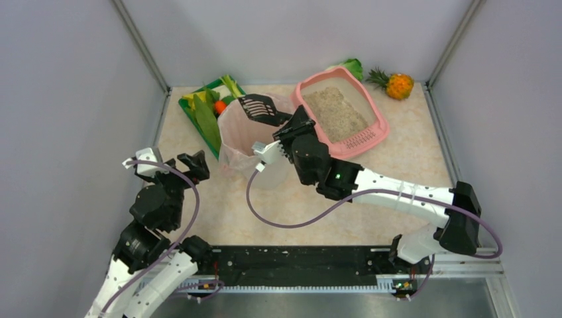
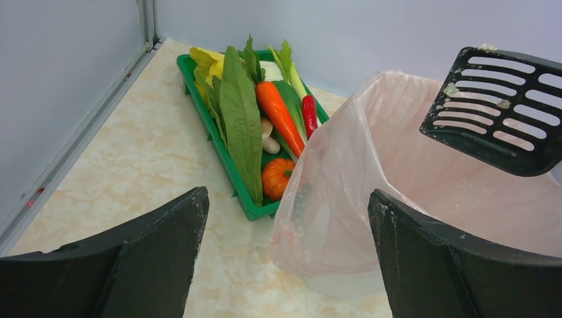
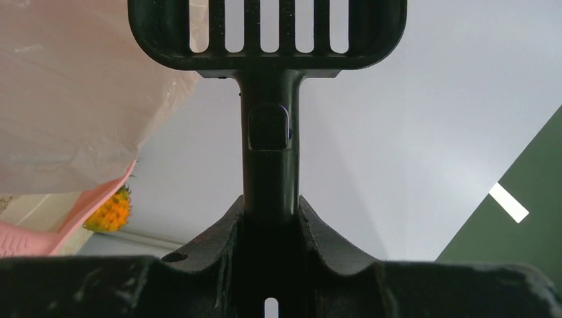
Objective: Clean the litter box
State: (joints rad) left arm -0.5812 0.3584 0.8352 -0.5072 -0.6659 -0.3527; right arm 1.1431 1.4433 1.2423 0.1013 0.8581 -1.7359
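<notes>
Top view: right claw [image 1: 286, 126] pinching black scoop [image 1: 260, 108] by handle, slotted head over pink-lined bin [image 1: 232, 142]. Litter box [image 1: 341, 112] just beside bin, at worktop [image 1: 397, 172] rear.
Left wrist: left claw [image 2: 285, 199] spread wide, facing bin.
Right wrist: scoop handle clamped between fingers.

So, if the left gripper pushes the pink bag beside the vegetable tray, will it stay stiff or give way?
Probably it gives way: the pink bag looks thin, translucent and wrinkled, so it should dent or fold. It also seems light; a push could slide or tip it, since nothing visible holds it on the table.
</notes>
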